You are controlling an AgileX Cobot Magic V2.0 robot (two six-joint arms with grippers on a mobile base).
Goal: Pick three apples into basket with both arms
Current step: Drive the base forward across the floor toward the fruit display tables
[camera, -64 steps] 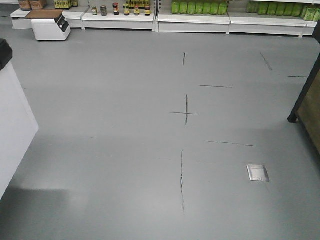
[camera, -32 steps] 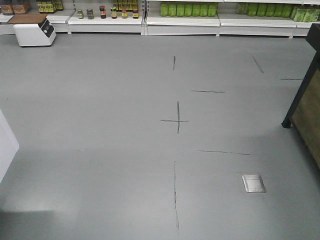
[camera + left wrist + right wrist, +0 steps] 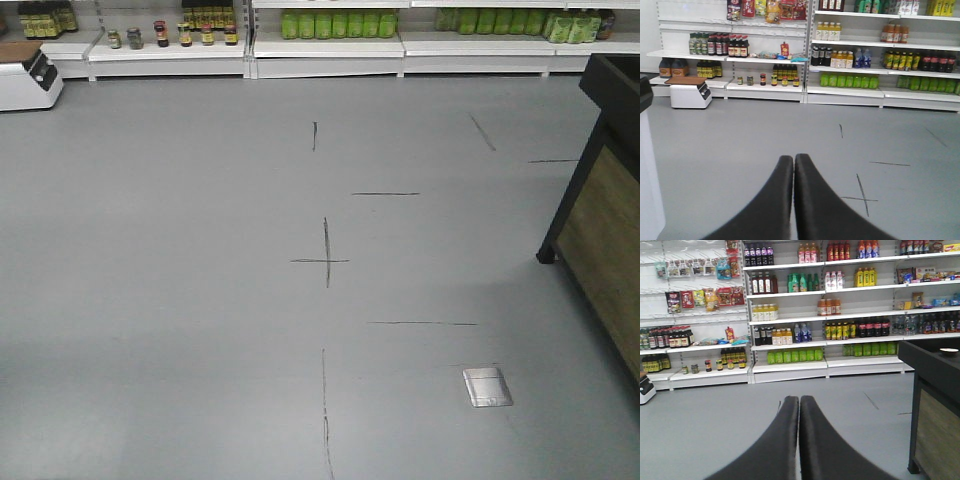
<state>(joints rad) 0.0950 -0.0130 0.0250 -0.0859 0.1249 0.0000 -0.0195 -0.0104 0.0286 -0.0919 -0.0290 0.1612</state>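
Note:
The apples and the basket are out of view in all three views. My left gripper (image 3: 793,158) is shut with nothing between its black fingers, held above bare grey floor. My right gripper (image 3: 799,399) is likewise shut and empty, pointing toward the store shelves. Neither arm shows in the front view.
A dark wood-panelled stand (image 3: 600,200) (image 3: 935,405) rises at the right. Stocked white shelves (image 3: 325,45) (image 3: 840,55) (image 3: 825,315) line the far wall. A white scale-like device (image 3: 25,80) (image 3: 689,92) sits at far left. The grey floor (image 3: 200,250) carries black tape marks (image 3: 325,255) and a metal floor plate (image 3: 487,387).
The front view has swung to the right: the shelves, tape marks and white device have slid left, the white counter at left has left the frame, and more of the dark stand shows.

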